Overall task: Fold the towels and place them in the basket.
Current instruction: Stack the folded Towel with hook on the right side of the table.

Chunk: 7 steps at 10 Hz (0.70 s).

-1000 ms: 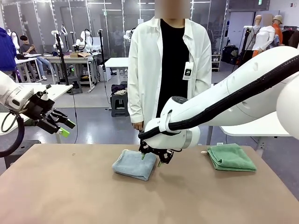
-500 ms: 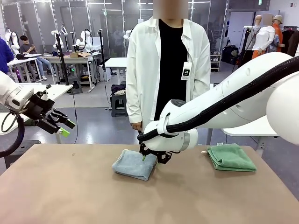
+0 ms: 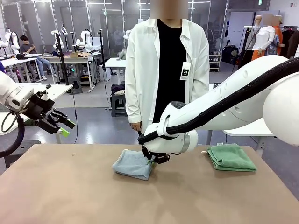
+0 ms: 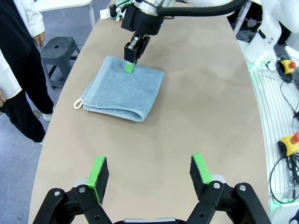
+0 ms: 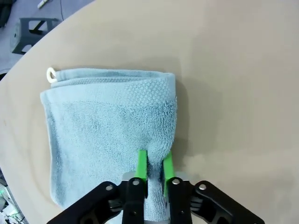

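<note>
Right gripper is clamped on the right edge of the blue towel, pads pinching a ridge of terry partway along that edge. That towel lies folded on the bench, mid-bench in front of the person. Its white loop sticks out at one corner. Green towel sits folded well apart, toward my right side of the bench. I can't spot the basket from here.

Left gripper hangs off to the left, fingers apart, holding nothing.

My read: this is the pickup of the blue towel for the basket. To do it well:
- lift slowly and straight up, so the fold doesn't peel open (the pinch looks like it has only the upper layers, can't confirm)
- if the bottom layer sags away, set down and regrip deeper across the full stack
- keep the wrist level during transfer
- left arm stays parked unless the towel unfolds and needs support
</note>
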Motion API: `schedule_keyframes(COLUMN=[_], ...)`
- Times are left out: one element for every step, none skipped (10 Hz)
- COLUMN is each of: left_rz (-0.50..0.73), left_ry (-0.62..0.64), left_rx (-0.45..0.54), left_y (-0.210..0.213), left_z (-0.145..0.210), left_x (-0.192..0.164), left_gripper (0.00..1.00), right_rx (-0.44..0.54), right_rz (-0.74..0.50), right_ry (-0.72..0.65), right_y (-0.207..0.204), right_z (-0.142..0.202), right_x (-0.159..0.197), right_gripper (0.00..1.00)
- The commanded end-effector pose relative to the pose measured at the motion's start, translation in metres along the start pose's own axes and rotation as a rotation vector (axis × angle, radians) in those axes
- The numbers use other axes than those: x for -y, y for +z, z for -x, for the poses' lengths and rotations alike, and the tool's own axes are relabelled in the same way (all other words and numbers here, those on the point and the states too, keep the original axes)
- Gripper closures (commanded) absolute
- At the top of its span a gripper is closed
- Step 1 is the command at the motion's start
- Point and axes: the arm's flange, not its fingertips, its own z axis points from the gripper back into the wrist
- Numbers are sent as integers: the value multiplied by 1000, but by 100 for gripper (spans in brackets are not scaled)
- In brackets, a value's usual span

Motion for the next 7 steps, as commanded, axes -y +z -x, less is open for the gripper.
schedule_keyframes(left_rz=[-1, -1, -1, -1, -1, -1, -1], left_ry=[-2, -2, -2, -2, -2, -2, -2], left_rx=[1, 1, 1, 1, 1, 1, 1], left_y=[1, 1, 1, 1, 1, 1, 1], left_z=[-1, -1, -1, -1, -1, -1, -1], left_x=[0, 0, 0, 0, 0, 0, 0], left_gripper=[12, 12, 12, 12, 12, 12, 12], right_rx=[27, 21, 16, -54, 5, 5, 5], right_rz=[-8, -4, 1, 53, -3, -3, -3], right_ry=[32, 49, 60, 48, 28, 28, 28], right_y=[0, 2, 2, -1, 1, 1, 1], right_z=[0, 2, 1, -3, 2, 2, 2], right_x=[-3, -4, -4, -10, -3, -3, -3], right_gripper=[100, 100, 100, 100, 100, 100, 100])
